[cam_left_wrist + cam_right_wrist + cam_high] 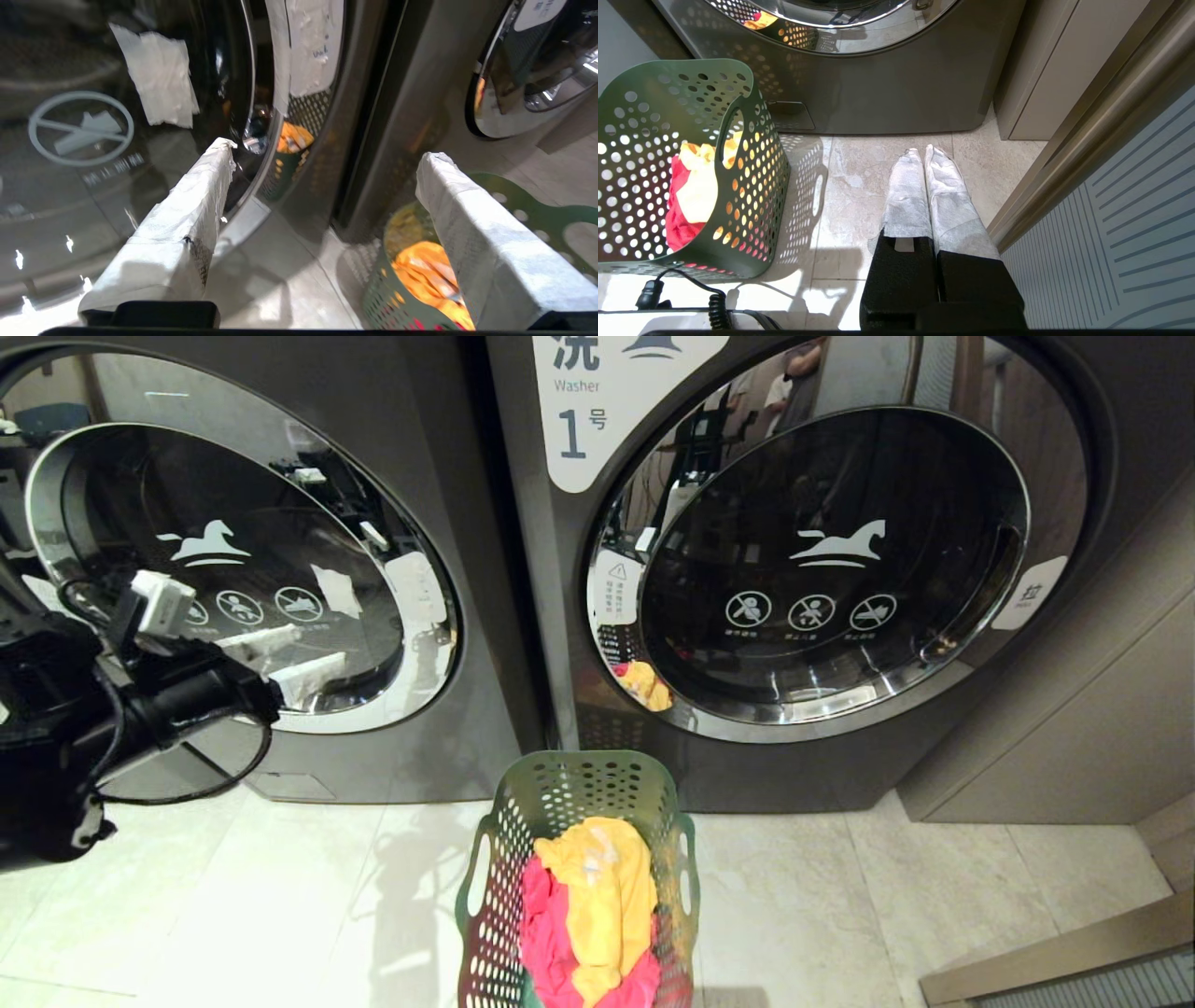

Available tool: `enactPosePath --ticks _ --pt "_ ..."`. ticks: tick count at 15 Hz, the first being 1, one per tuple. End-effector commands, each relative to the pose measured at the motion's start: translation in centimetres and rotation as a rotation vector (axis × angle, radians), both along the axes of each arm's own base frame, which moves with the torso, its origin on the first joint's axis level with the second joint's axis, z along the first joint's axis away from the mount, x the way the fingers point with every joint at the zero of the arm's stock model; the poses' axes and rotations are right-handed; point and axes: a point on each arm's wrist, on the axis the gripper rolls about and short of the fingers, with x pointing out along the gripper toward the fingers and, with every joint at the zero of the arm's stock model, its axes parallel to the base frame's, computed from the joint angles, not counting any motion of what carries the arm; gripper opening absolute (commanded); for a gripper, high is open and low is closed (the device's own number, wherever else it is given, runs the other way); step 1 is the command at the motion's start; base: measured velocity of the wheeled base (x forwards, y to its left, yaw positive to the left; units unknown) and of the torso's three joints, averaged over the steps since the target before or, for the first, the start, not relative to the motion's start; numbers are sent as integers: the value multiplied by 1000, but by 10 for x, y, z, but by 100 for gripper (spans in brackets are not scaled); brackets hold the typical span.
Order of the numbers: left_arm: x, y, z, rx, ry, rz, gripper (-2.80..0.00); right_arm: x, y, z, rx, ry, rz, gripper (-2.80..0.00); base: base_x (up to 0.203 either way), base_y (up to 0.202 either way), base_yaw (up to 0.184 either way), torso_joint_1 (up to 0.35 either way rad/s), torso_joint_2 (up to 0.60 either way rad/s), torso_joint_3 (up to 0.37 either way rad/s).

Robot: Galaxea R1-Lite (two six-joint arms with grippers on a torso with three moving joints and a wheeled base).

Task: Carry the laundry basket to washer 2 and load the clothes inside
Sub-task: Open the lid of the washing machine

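Cabinet (1069, 60) beyond right end effector (924, 151)

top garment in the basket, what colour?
Yellow garment, over a pink-red one; head view shows it best.

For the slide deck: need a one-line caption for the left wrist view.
Open left gripper at the closed door of the left washer, laundry basket with yellow garment on the floor beside it.

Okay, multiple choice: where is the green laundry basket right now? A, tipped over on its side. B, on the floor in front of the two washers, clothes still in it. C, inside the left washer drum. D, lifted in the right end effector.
B: the laundry basket stands upright on the tile floor before both shut washer doors, holding the yellow garment and pink-red garment.
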Motion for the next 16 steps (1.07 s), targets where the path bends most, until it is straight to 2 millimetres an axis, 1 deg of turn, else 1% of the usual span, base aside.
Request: enactPosePath --ticks 1,3,7,8,11,16 --pt "13 1 -13 2 -5 -7 0 0 0 0 0 0 0 -280 0 0 0 0 0 0" --pt "24 -2 -15 8 -51 -23 0 0 0 0 0 0 0 -280 0 0 0 0 0 0" --pt "42 -26 -14 -8 -75 -126 0 0 0 0 0 0 0 -280 0 0 0 0 0 0" --pt "47 -29 -15 -8 -81 -145 0 0 0 0 0 0 2 -280 0 0 0 0 0 0" --pt "64 -32 -22 5 -98 -147 0 0 0 0 0 0 2 -280 0 0 0 0 0 0" --pt "84 -31 -18 10 -158 -104 0 0 0 0 0 0 0 -280 0 0 0 0 0 0"
